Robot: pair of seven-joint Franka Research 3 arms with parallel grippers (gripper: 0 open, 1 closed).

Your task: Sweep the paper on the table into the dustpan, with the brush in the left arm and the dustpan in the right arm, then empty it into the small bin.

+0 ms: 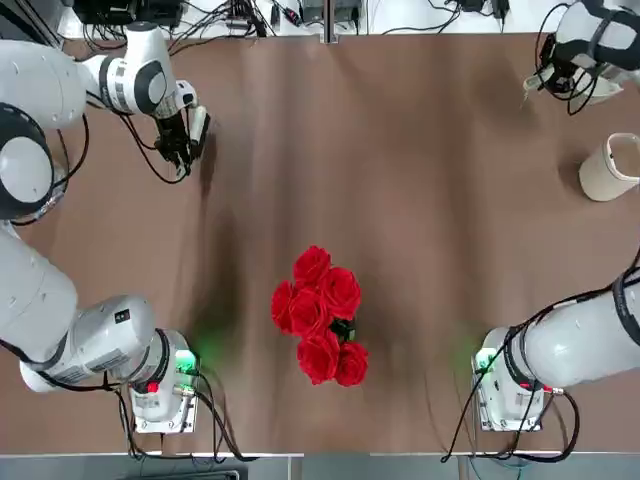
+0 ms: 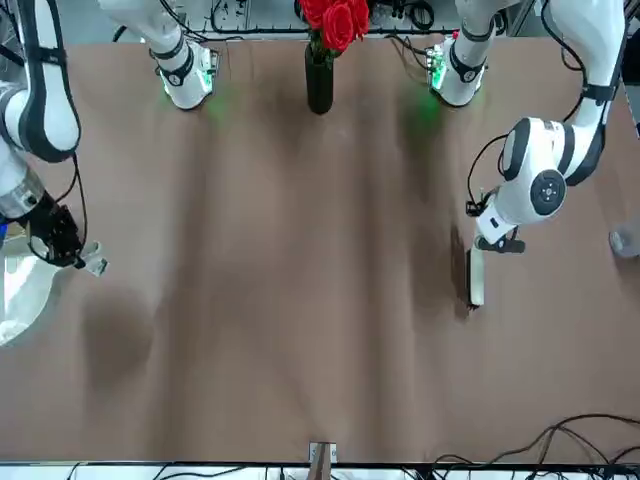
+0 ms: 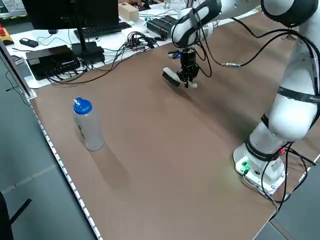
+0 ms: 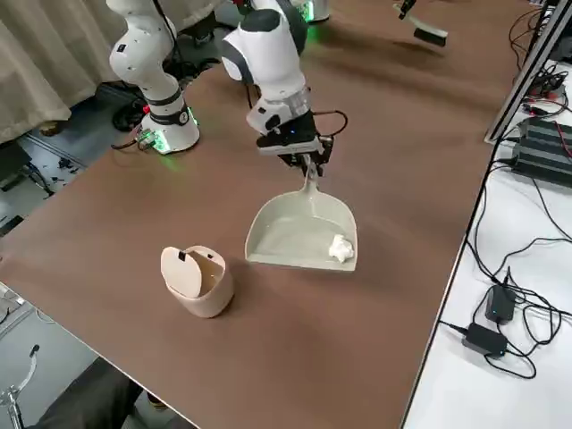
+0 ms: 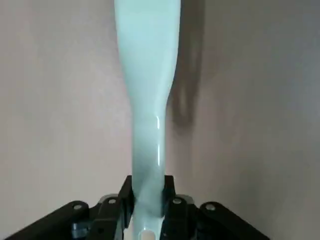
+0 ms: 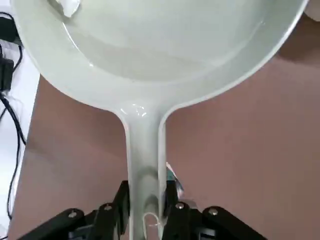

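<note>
Pincers (two) each clamp one tool: left pincer (image 5: 147, 200) one brush (image 5: 147, 75), right pincer (image 6: 145, 207) one dustpan (image 6: 160, 65) holding one paper (image 4: 340, 248).

The light is bright and even, coming from above, so the brown tabletop (image 1: 420, 200) shows only soft, wide shadows, for example a dim vertical band beside the brush (image 2: 476, 278) in the front view. Green glows from the lamps on the arm bases fall on the tabletop near the edge where the arms stand. In both wrist views the near handle is slightly soft, with a small white glare on the dustpan (image 6: 150, 65).
</note>
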